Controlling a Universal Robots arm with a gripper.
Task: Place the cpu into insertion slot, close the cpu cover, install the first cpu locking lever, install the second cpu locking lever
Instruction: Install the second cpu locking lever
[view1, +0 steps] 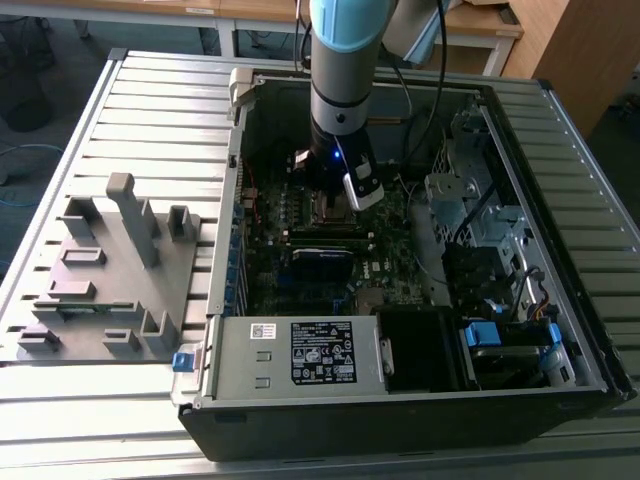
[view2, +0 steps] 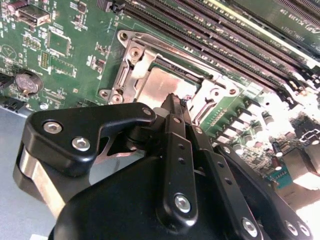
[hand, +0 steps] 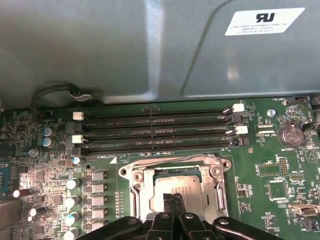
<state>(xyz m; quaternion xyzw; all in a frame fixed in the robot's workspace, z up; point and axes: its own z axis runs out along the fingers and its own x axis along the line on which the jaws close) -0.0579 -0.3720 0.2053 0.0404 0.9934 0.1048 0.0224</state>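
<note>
First wrist view: the cpu (hand: 181, 187) is seen seated in the insertion slot (hand: 137, 195), framed by the cpu cover (hand: 215, 172). The hand (hand: 173, 199) is poised right over the chip, fingertips pressed together, nothing pinched.

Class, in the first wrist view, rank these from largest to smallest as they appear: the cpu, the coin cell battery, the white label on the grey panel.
1. White label
2. cpu, partly hidden by the tool, so its rank against the label is unsure
3. Coin cell battery
</note>
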